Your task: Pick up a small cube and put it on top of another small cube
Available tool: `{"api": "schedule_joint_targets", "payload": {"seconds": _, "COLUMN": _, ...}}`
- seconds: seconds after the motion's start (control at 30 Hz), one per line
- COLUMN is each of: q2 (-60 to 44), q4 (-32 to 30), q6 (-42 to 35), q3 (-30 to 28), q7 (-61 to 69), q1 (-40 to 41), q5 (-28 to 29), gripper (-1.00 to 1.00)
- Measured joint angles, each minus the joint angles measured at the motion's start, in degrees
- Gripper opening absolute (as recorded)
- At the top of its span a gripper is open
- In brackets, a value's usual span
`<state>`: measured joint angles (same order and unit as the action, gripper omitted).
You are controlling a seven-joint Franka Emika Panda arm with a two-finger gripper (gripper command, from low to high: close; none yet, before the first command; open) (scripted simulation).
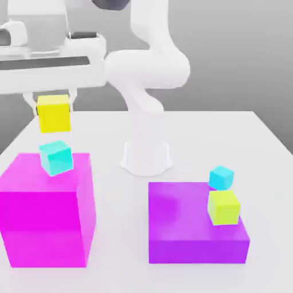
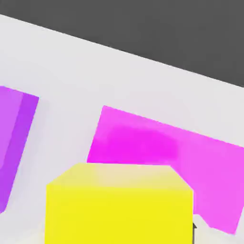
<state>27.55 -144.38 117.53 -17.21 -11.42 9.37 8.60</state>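
Item: yellow small cube (image 1: 53,113), held clamped between the fingers of the gripper (image 1: 52,98); it is carried clear above the turquoise cube (image 1: 56,157), a gap being visible between the two. In the hand view the yellow small cube (image 2: 119,205) is seen close under the camera, with the magenta block (image 2: 167,157) beyond it.

Item: turquoise cube, seated on the top face of the magenta block (image 1: 46,209), towards the block's rear edge; it is judged to be the stacking target, which would explain why the yellow cube is held over it and not lowered elsewhere.

Item: purple block (image 1: 197,223), well apart from the magenta block, towards the exterior view's right. A lime-yellow cube (image 1: 223,207) is set on it; a sky-cyan cube (image 1: 221,177) is seen just behind that one. Neither is judged to belong to the task.

Item: white table (image 1: 263,143), on which both blocks are borne.

Stage, as judged: transport done, descent and release outstanding; alignment over the turquoise cube looks near but cannot be confirmed
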Motion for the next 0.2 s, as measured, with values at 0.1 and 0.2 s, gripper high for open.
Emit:
{"api": "schedule_joint_targets", "payload": {"seconds": 0.1, "q2": -2.17, "q4": -4.10, "q6": 6.21, "q3": -0.63, "q7": 0.14, "q1": 0.67, "q5": 0.18, "gripper": 1.00}}
{"api": "schedule_joint_targets", "payload": {"seconds": 0.2, "q2": -2.17, "q4": -4.10, "q6": 6.21, "q3": -0.63, "q7": 0.14, "q1": 0.67, "q5": 0.18, "gripper": 1.00}}
